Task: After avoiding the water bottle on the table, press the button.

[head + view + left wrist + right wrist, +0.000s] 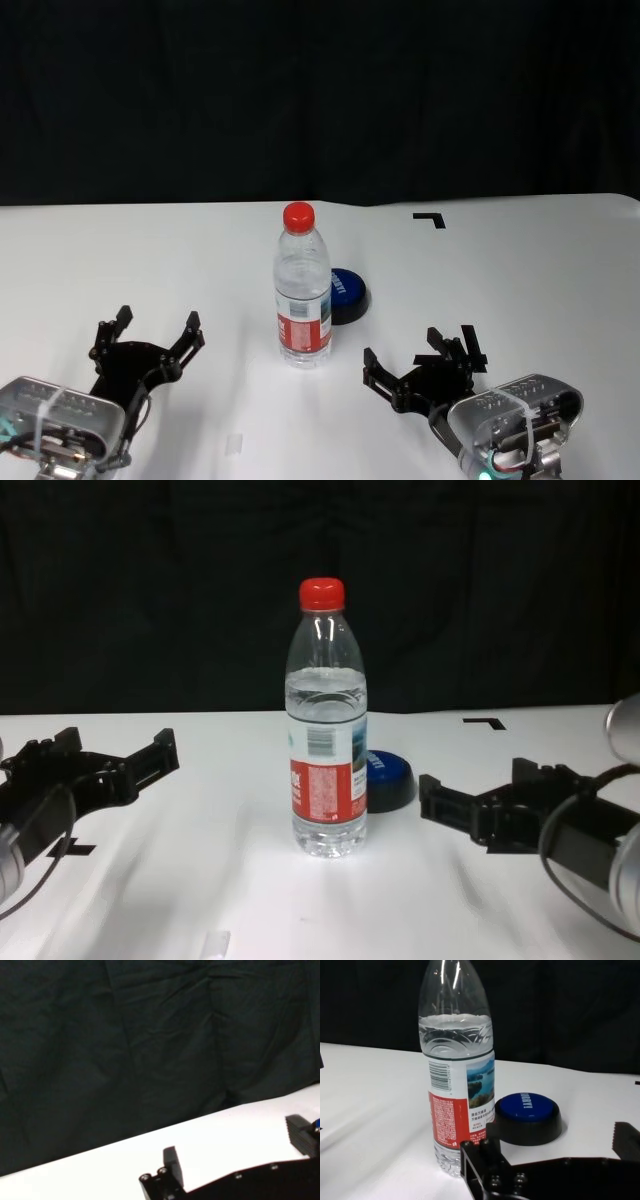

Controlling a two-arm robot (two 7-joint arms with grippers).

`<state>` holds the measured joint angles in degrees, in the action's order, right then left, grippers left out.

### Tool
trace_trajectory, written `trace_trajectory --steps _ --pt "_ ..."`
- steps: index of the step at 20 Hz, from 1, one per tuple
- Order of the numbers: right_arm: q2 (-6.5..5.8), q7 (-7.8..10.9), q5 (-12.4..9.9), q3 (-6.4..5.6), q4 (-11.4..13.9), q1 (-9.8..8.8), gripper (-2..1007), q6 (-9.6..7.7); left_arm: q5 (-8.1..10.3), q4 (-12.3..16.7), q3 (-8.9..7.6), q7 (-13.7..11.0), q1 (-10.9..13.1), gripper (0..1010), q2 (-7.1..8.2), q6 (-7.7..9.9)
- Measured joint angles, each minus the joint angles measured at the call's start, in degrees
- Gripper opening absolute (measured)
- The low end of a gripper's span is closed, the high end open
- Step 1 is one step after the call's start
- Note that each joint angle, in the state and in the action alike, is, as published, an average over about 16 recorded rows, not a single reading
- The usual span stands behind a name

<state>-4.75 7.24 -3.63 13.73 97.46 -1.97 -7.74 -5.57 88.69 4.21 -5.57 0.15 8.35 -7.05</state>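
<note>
Water bottle (303, 288): upright at centre of the white table (520, 270), red cap on, part filled.
Button (347, 295): blue dome on black base, at 2 o'clock from the bottle, just behind it, partly hidden in the chest view.
Left gripper (158, 332): at 8 o'clock from the bottle, fingers spread wide, holding nothing.
Right gripper (418, 358): at 4 o'clock from the bottle, near the button, fingers wide apart, holding nothing.
Tape mark (431, 218): black corner, at 1 o'clock, far side.
</note>
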Motion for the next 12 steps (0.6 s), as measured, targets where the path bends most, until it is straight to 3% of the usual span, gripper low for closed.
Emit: trace_trajectory --steps 12 --pt "0.10 0.09 -0.26 -0.14 0.01 -0.05 1003 0.04 0.00 0.00 0.00 0.00 0.00 1009 0.00 0.00"
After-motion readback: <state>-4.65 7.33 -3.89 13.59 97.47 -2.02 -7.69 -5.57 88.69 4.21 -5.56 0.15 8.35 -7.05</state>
